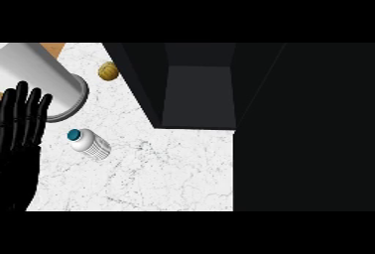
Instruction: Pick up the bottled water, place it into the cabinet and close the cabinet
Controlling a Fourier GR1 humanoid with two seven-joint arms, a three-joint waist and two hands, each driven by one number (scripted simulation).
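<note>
White bottled water (90, 143) sits on marble counter (168, 173) — cabinet (198, 94) open.

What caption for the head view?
Bottled water sits on the counter near the open cabinet; left robot hand rests open at left.

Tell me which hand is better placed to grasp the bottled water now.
Left, probably. The left hand rests open at the view's left edge, close beside the bottled water on the counter. The right hand is not in view at all.
</note>
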